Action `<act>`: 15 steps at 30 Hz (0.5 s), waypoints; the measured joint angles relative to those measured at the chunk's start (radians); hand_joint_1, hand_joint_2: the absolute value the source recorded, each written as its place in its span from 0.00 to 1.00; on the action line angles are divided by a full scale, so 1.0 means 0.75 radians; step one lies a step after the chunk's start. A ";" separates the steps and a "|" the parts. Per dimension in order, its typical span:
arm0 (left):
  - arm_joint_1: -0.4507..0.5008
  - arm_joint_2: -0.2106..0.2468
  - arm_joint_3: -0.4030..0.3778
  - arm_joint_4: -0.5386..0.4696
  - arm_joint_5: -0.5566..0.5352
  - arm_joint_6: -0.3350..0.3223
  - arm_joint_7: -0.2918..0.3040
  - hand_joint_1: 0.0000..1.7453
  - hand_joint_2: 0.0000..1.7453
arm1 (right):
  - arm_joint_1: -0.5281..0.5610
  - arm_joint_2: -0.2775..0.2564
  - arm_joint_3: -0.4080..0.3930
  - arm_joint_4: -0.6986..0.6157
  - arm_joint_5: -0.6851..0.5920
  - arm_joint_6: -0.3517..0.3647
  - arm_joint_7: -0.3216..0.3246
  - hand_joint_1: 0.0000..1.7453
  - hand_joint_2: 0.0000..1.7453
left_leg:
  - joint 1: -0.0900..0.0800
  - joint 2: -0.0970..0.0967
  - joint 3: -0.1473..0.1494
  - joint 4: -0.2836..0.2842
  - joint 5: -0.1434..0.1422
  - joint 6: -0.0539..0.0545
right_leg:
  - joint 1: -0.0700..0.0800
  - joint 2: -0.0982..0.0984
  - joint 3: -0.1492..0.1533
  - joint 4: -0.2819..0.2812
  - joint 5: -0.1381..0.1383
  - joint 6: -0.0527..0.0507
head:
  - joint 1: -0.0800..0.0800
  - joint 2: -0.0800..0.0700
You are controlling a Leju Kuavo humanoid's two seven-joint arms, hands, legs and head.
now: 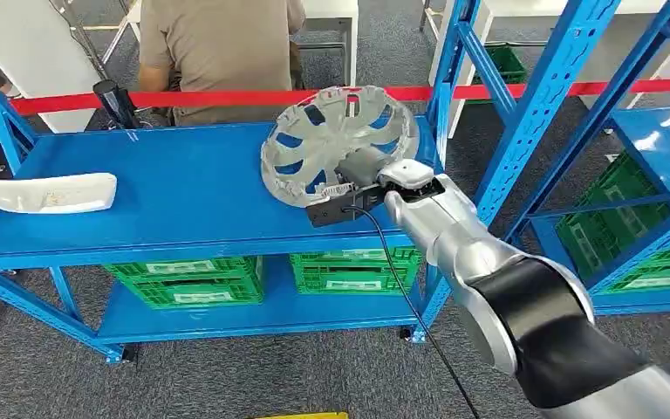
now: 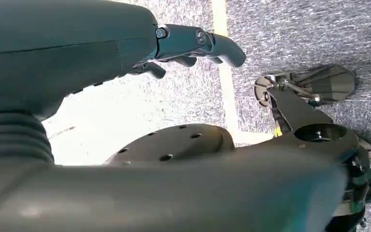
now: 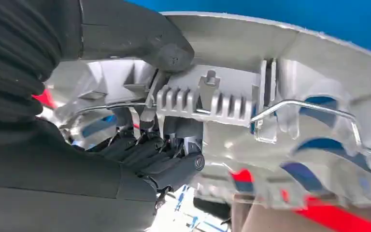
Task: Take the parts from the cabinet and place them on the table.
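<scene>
Right robot hand [image 1: 359,171] grasps the hubcap [image 1: 336,140] by its rim, thumb [image 3: 166,46] over the edge, tilting it off the blue shelf [image 1: 174,192], likely for lifting clear. Left robot hand [image 2: 193,46] hangs released. A white part [image 1: 48,194] lies well apart.

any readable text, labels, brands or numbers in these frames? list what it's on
None can be read.
Green plastic crates under the blue metal shelf: white labels on their fronts, print too small and blurred to read.
Green crates in the neighbouring rack: white labels, also unreadable.
Silver plastic wheel cover held by the right hand: no marking visible.
White curved plastic part: no marking visible.
</scene>
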 joint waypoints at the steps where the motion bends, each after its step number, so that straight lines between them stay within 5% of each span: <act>1: -0.003 -0.001 -0.004 0.000 -0.003 0.000 0.000 0.00 1.00 | -0.015 -0.005 0.001 0.000 0.001 0.003 -0.001 0.97 1.00 | 0.000 0.000 0.000 0.000 0.000 0.000 | 0.000 0.000 0.000 0.000 0.000 0.000 | 0.000 0.000; 15: -0.024 -0.014 -0.030 0.000 -0.013 0.000 0.001 0.00 1.00 | -0.081 -0.040 0.017 0.000 0.002 0.021 -0.001 0.95 1.00 | 0.000 0.001 0.000 0.000 0.000 0.000 | 0.000 0.001 0.000 0.000 0.000 0.000 | 0.000 0.000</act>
